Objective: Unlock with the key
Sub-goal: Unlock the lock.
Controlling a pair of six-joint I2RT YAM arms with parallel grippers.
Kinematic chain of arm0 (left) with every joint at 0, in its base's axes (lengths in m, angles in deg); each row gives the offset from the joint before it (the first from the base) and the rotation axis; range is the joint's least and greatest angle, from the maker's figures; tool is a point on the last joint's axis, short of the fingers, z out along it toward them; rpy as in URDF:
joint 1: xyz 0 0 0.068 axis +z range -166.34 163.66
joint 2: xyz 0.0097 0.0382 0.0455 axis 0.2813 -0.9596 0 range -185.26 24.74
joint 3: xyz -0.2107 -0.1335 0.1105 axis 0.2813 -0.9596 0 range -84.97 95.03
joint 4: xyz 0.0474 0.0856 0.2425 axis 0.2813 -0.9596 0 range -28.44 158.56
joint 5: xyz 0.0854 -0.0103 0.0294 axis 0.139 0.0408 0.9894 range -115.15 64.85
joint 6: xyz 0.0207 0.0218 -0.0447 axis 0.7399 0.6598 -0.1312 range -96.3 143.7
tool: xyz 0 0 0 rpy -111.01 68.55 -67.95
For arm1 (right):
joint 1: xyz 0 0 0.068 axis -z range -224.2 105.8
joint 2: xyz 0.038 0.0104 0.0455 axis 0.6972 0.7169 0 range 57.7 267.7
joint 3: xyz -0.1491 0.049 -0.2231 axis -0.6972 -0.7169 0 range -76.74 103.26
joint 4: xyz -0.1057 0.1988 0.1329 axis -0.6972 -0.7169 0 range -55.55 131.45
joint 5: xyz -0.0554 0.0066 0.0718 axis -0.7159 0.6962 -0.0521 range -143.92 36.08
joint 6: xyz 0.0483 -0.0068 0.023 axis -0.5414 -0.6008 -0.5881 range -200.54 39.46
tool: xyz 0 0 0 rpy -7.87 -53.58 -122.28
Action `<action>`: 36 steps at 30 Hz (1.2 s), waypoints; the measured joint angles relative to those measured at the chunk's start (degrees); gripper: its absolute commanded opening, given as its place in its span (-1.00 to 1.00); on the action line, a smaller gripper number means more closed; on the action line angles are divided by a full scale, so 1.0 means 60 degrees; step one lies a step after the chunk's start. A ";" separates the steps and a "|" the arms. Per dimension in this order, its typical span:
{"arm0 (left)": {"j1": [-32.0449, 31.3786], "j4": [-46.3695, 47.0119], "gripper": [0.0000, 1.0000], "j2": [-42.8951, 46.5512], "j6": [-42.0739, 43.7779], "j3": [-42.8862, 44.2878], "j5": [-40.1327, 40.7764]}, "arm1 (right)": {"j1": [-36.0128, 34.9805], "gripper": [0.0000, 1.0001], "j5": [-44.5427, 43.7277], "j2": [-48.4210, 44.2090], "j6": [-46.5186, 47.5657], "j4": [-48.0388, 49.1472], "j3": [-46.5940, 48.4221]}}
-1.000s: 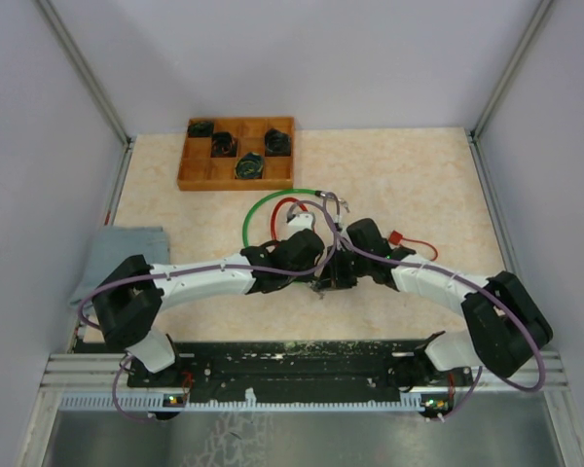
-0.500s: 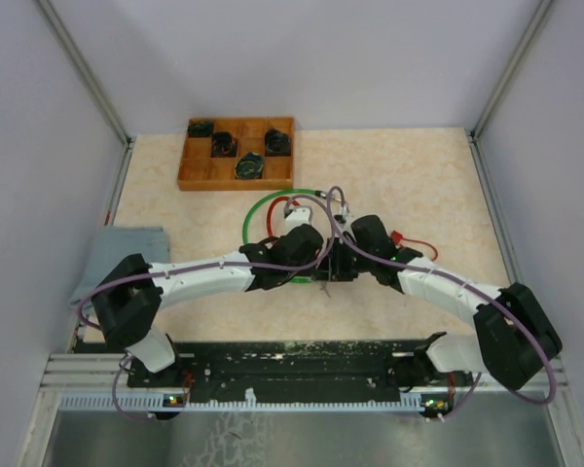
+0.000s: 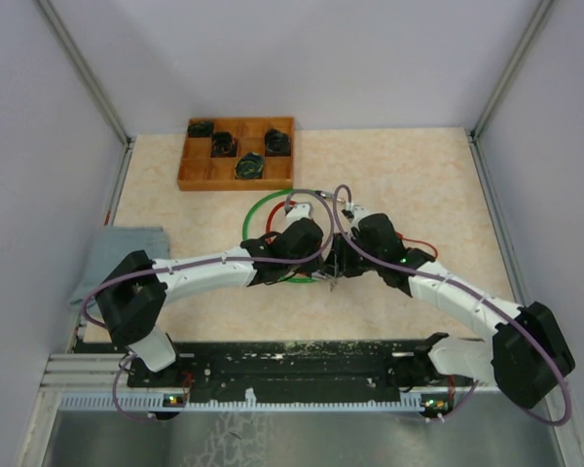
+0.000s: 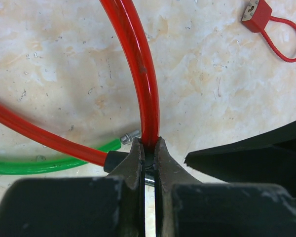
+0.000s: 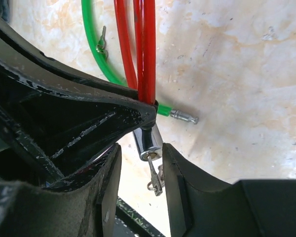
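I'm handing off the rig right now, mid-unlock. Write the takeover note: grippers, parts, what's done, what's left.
Left gripper: shut on the red cable lock, where the cable meets its silver lock barrel.
Right gripper: open, fingers either side of the small metal key.
Done: key sits in the barrel; whether it is turned cannot be told.
Left: grip the key, turn, free the cable end.
Green cable lies alongside, its metal tip loose.
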State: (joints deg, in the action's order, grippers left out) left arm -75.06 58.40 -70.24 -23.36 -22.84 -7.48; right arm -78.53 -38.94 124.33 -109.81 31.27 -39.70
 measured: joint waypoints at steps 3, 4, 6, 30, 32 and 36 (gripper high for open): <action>0.0000 -0.0007 -1.00 0.0000 -0.0047 -0.0004 -0.0087 | 0.0058 -0.20 -0.0208 -0.0175 0.0353 -0.0302 0.0153; 0.0000 -0.0004 -1.00 0.0000 -0.0062 0.0000 -0.0124 | 0.0135 -0.20 -0.0204 -0.0233 0.0452 -0.0331 0.0168; -0.0004 -0.0007 -1.00 0.0000 -0.0091 0.0000 -0.0175 | 0.0346 -0.20 -0.0135 -0.0353 0.0546 -0.0433 0.0168; 0.0000 -0.0007 -1.00 0.0000 -0.0164 0.0000 -0.0248 | 0.0878 -0.55 0.1235 -0.1534 0.0248 -0.0539 -0.1002; 0.0000 -0.0007 -1.00 0.0000 -0.0164 0.0000 -0.0248 | 0.0878 -0.63 0.1260 -0.1537 0.0208 -0.0514 -0.1049; 0.0000 -0.0011 -1.00 0.0000 -0.0171 0.0000 -0.0288 | 0.0878 -0.77 0.1304 -0.1545 0.0186 -0.0528 -0.1111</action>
State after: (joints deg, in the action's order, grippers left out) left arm -75.06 58.34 -70.24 -24.39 -22.84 -9.21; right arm -73.26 -31.11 115.06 -108.70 28.11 -46.37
